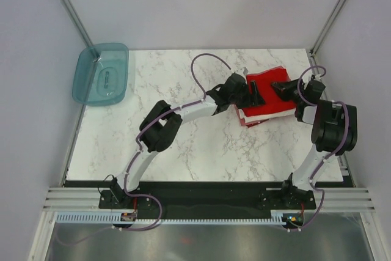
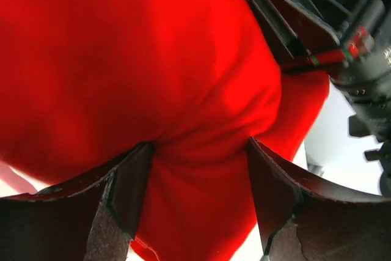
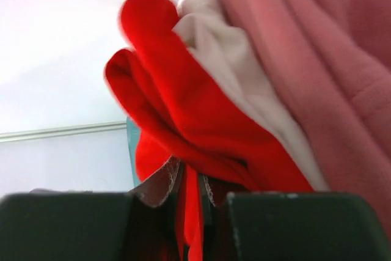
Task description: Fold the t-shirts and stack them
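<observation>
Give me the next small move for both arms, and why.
Probably lower both grippers together to settle the red t-shirt flat on the stack. The left gripper is part open around red cloth and the right gripper pinches bunched red cloth, above the white t-shirt and pinkish t-shirt.

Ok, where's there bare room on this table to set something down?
Bare marble table lies between the teal tub and the left arm, and in the near middle between it and the right arm. Crowded: far right corner, where the right arm's jaws grip the red t-shirt.
</observation>
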Controlling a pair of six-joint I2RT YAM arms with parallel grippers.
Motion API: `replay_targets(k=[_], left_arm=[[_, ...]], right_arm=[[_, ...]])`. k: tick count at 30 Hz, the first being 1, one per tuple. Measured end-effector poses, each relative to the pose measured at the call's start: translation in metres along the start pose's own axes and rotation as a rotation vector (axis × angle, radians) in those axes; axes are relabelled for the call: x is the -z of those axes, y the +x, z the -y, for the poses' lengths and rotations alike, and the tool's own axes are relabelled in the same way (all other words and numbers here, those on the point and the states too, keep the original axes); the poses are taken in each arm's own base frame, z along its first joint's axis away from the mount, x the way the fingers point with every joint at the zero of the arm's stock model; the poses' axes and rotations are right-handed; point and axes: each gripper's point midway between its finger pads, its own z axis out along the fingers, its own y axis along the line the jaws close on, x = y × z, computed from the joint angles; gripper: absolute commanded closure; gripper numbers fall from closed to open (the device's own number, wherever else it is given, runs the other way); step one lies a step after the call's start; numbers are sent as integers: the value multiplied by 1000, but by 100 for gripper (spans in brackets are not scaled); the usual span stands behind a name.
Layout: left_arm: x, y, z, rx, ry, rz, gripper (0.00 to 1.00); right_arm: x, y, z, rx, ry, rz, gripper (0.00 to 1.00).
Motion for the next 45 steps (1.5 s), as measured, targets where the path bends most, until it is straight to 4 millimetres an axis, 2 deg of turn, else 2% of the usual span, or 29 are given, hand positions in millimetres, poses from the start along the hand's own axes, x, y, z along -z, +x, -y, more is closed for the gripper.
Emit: replay_targets(k=[2, 7, 10, 14, 17, 19, 21, 23, 26, 27, 29, 31, 34, 35, 37, 40, 42, 43, 44, 45], left_arm=[[-3, -4, -5, 21, 16, -3, 27], [14, -19, -7, 13, 2, 27, 25], [32, -23, -9, -9, -28, 39, 24], [61, -40, 7, -27, -22, 76, 23], [86, -55, 20, -28, -4, 111, 23], [101, -65, 25, -26, 8, 134, 23], [112, -73, 23, -20, 12, 151, 23], [119, -72, 13, -10, -4, 150, 23], [131, -61, -16, 13, -59, 132, 22], [137, -57, -25, 20, -79, 125, 21], [151, -49, -42, 33, -115, 119, 18], [169, -46, -53, 43, -138, 127, 13], [207, -55, -58, 54, -137, 182, 3], [222, -59, -58, 55, -136, 211, 1], [249, -69, -59, 53, -136, 276, 0], [287, -79, -61, 34, -142, 378, 0], [306, -77, -62, 13, -146, 421, 0], [313, -76, -65, 3, -154, 439, 0], [317, -74, -67, -3, -161, 449, 1], [322, -72, -71, -8, -172, 461, 1]], right_arm=[[0, -1, -5, 3, -29, 5, 81], [16, -2, -35, 76, -54, 26, 75], [36, -3, -74, 157, -95, 59, 73], [64, 7, -124, 249, -170, 85, 73], [76, 23, -135, 263, -198, 70, 72], [79, 35, -118, 240, -176, 50, 72], [76, 43, -88, 192, -116, 28, 72], [71, 48, -54, 136, -51, 8, 73], [64, 50, -1, 48, 60, -10, 72], [63, 49, 10, 30, 83, -14, 70], [61, 47, 10, 34, 78, -12, 67], [59, 44, 2, 58, 64, -11, 57], [60, 46, -15, 114, 61, -14, 41], [63, 46, -24, 140, 60, -7, 38], [71, 45, -49, 207, 47, 15, 37], [89, 44, -99, 302, -35, 61, 43], [100, 46, -126, 342, -109, 82, 53], [103, 48, -133, 348, -132, 81, 57], [103, 51, -136, 346, -152, 76, 65], [100, 56, -136, 345, -165, 63, 68]])
